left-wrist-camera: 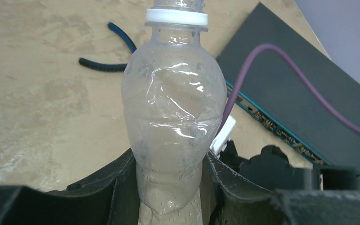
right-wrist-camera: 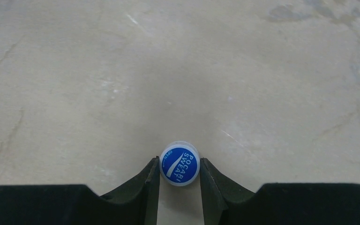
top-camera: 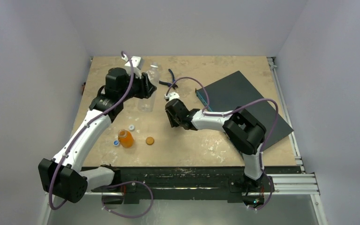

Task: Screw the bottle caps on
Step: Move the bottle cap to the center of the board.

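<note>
Two arms reach out over the table (top-camera: 201,145) in the top view. My left gripper (top-camera: 146,90) is left of centre, clamped on the clear bottle (top-camera: 153,74). My right gripper (top-camera: 173,124) points down at mid-table, well apart from the bottle, and from here I cannot see what it holds. Near the front, the orange bottle (top-camera: 126,138) stands with a loose blue cap (top-camera: 116,143) just beside it. A white cap (top-camera: 131,127) lies a little farther back and an orange cap (top-camera: 150,140) to the right. Pliers (top-camera: 171,77) lie beyond the clear bottle, next to a dark board (top-camera: 243,101).

On my left wrist camera, the left gripper (left-wrist-camera: 171,176) has its fingers (left-wrist-camera: 122,185) pressed to both sides of the clear bottle's (left-wrist-camera: 173,117) lower body. The white neck ring (left-wrist-camera: 176,18) is at the top of the frame, with bare threads above it. Whether the base touches the table I cannot tell. Behind are the pliers (left-wrist-camera: 108,65), the dark board (left-wrist-camera: 304,103) and a purple cable (left-wrist-camera: 272,63).

On my right wrist camera, the right gripper (right-wrist-camera: 178,160) pinches a blue cap (right-wrist-camera: 180,167). Both fingers (right-wrist-camera: 152,185) touch its rim, and its printed top faces the lens. The table (right-wrist-camera: 168,70) is close behind it.
</note>
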Tool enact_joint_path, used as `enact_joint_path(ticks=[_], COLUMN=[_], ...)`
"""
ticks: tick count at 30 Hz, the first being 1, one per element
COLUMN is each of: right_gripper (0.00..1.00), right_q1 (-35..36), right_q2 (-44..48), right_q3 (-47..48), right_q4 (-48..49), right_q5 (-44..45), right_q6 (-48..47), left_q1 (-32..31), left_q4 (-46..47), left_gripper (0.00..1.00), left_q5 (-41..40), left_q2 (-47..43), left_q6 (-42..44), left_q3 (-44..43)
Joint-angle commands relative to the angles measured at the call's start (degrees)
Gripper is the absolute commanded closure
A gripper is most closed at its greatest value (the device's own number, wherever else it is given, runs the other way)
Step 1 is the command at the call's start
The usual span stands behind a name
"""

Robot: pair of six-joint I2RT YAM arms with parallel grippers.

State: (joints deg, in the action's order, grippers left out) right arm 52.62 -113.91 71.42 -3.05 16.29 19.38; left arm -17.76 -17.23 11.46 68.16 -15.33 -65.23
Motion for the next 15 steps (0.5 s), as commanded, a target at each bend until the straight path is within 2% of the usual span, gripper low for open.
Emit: enact_joint_path(ticks=[1,6,9,11,13,15], right_gripper=[0.66,0.43,0.36,0.38,0.49,0.50], right_q1=[-0.4,-0.4,-0.4,-0.3,-0.3,-0.3], right_q2=[4.6,5.2,4.6,4.1,3.7,3.4], right_q3=[-4.8,-5.2,-3.0,-1.5,-0.2,1.0], right_q4=[-0.9,-1.7,-4.3,-5.7,-7.2,-8.4], right_q5=[2.3,1.6,3.7,5.3,6.2,7.3], right_q6=[3.6,4.8,4.8,4.5,4.7,4.7], left_q1=[-2.4,-2.5,-2.5,-2.5,-2.5,-2.5], left_q4=[3.2,2.0,1.1,0.7,0.1,-0.4], left_gripper=[0.73,0.73,0.73,0.73,0.73,0.73], left_q5=[4.0,1.5,0.4,-0.6,-1.9,-2.7], left_q2=[0.2,-0.5,-0.9,-1.4,-1.8,-2.1], left_q6=[1.5,2.8,3.6,3.8,4.3,4.8], left_q3=[1.8,2.6,2.5,2.8,2.9,3.2])
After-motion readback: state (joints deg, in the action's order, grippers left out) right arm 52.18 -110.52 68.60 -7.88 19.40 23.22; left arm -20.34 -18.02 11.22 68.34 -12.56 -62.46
